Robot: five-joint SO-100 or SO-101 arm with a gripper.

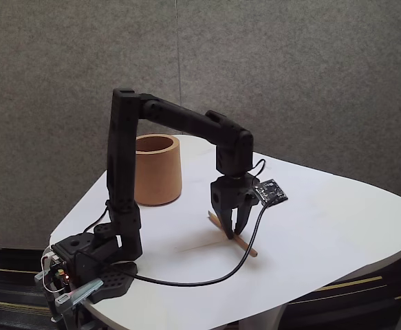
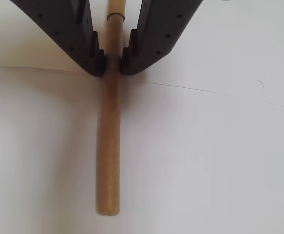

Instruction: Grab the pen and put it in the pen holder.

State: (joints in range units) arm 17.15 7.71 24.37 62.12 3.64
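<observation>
Wall: grey fabric-look panels (image 1: 269, 75) behind me, w/ a vertical seam approx mid-frame in fixed view.
Table: white top (image 1: 338, 227), rounded corners, matte; I sit on its near-left edge.
Table surface up close: plain white (image 2: 215, 161) in wrist view, faint thin line running across it.
Floor: dark, w/ yellowish stripes (image 1: 351, 283) showing under the table's right side.
Light: soft, even; only mild shadows on my tabletop.

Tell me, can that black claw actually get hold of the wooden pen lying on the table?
Most likely yes: in the wrist view the gripper already has a finger on each side of the pen, pressed close against it, with nothing between them.
</observation>
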